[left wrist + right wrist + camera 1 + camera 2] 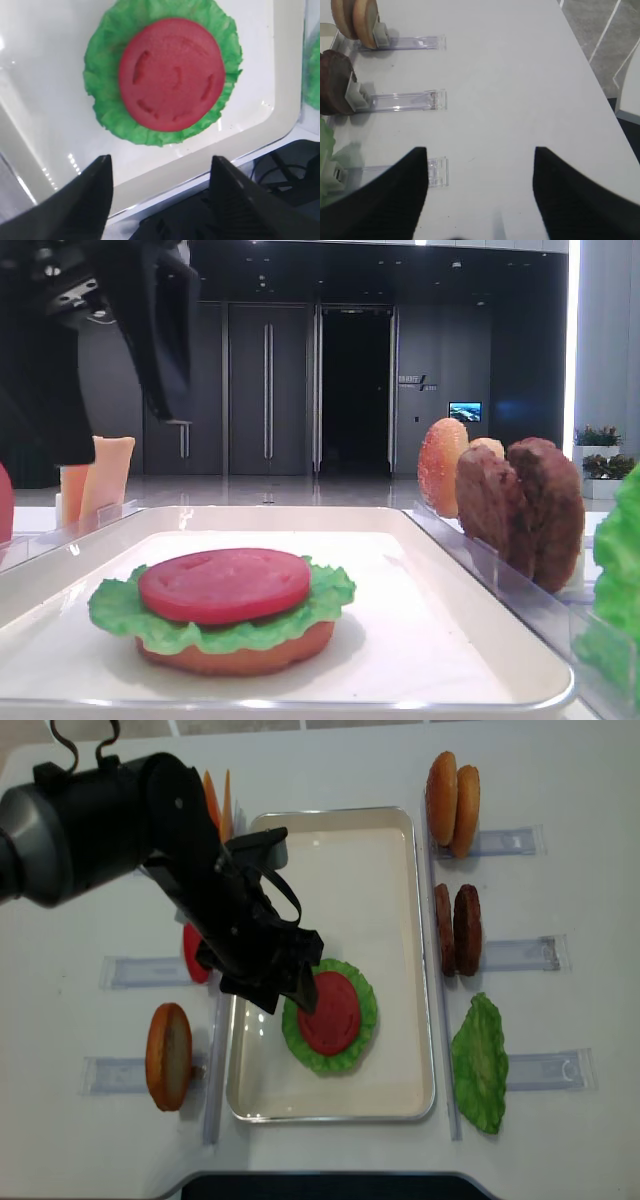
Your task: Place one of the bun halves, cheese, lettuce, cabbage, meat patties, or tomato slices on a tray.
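The left gripper (275, 982) hangs above the tray (400, 825) with its jaws spread wide and nothing between them; in the left wrist view the stack sits just ahead of its two black fingertips (90, 190), beyond the gap between them. That stack is a tomato slice (170, 75) lying flat on a lettuce leaf (107, 105), which in the high exterior view rests on a bun half (240, 655) near the tray's front end. The right gripper (480, 185) is likewise open and empty, poised over bare table (520, 75) with clear plastic racks (405, 100) ahead and to its left. The main risk, as I judge it, is the left gripper dipping or swinging forward on its way out: a fingertip could catch the ruffled green edge and drag the tomato off centre, since the smooth red disc has little to hold it on the leaf. The next layer also has to land squarely, or the pile may lean. The tomato is a glossy, flat round with faint moulded grooves; the lettuce is thin, crinkled and wavy-rimmed; the bun is a plain orange-brown disc. The tray is shallow, white and shiny with rounded corners and a raised rim. Off to the right gripper's side, rough dark-brown meat patties (458, 928) stand on edge in a rack.
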Controlling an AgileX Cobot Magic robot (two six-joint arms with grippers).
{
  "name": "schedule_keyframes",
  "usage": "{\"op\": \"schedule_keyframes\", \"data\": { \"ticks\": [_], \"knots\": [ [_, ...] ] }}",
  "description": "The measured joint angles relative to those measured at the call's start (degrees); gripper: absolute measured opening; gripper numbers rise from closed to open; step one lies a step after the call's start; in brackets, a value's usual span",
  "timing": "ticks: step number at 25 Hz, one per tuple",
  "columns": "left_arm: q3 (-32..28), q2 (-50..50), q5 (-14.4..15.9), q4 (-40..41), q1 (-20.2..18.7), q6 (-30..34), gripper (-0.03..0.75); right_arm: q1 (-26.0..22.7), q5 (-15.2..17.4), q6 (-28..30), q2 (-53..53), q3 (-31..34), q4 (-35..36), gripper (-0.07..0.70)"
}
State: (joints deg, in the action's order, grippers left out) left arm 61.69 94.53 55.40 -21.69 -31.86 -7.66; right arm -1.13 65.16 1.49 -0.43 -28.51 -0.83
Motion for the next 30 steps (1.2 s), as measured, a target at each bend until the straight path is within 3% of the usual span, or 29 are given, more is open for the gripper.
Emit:
{"op": "schedule_keyframes", "data": {
  "ticks": [10, 18, 25, 30],
  "knots": [
    [8.67, -0.07, 12.93, 15.57, 0.00, -6.47, 0.463, 0.00, 0.00, 0.00, 0.00, 0.00, 0.00, 0.461],
    [13.64, -0.55, 14.17, 19.31, 0.00, -7.89, 0.463, 0.00, 0.00, 0.00, 0.00, 0.00, 0.00, 0.461],
    [14.27, -0.55, 14.24, 21.69, 0.00, -8.79, 0.463, 0.00, 0.00, 0.00, 0.00, 0.00, 0.00, 0.461],
    [14.27, -0.55, 14.29, 21.69, 3.02, -9.06, 0.463, 0.00, 0.00, 0.00, 0.00, 0.00, 0.00, 0.461]
  ]
}}
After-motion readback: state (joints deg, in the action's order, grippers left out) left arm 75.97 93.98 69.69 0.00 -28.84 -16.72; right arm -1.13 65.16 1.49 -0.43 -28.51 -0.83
